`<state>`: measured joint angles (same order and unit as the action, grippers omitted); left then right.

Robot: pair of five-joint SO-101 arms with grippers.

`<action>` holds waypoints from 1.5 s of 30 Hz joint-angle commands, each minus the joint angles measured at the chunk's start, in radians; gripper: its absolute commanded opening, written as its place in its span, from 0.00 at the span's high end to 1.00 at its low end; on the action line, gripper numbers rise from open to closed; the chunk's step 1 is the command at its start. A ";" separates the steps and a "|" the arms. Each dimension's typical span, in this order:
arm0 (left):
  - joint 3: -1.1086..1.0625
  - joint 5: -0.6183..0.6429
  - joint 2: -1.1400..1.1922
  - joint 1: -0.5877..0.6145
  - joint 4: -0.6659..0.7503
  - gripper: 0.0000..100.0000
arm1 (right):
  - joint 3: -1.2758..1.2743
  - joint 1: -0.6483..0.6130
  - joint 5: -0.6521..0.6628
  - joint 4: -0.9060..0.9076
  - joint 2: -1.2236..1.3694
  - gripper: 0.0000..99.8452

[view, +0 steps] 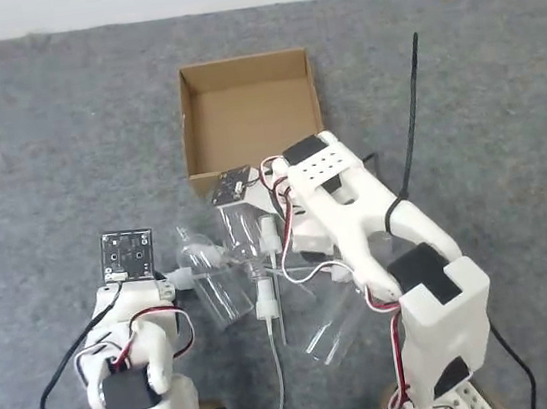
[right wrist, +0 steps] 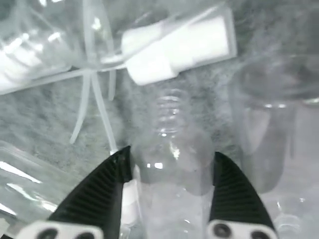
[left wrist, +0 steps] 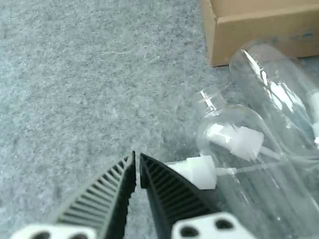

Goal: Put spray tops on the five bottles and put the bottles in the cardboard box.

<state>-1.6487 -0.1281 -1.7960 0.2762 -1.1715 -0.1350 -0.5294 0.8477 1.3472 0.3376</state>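
Note:
Several clear plastic bottles [view: 215, 278] lie in a heap in front of the open cardboard box [view: 249, 107]. My right gripper [right wrist: 169, 162] is closing on the shoulder of one clear bottle [right wrist: 169, 144], whose threaded neck is bare. Just beyond that neck lies a white spray top [right wrist: 177, 47] with its thin tube. My left gripper [left wrist: 136, 158] hangs shut with nothing in it over the carpet at the heap's left edge. Another white spray top [left wrist: 197, 172] lies right beside its fingertip, against a bottle [left wrist: 239, 139]. A loose spray top with a long tube [view: 267, 304] lies mid-heap.
Grey carpet covers the whole floor. The box corner [left wrist: 234, 30] lies close beyond the left gripper's bottles. The white right arm [view: 355, 214] hangs over the middle of the heap. A black cable [view: 411, 116] runs right of the box. Open carpet lies to the far left.

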 commanded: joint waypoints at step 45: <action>0.050 -0.009 -0.018 0.029 0.029 0.99 | 0.084 0.157 -0.568 0.323 -0.558 0.90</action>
<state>-1.6487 -0.1281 -1.7960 0.2793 -1.1715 -0.1028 -0.4312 0.3383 1.6617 -0.1473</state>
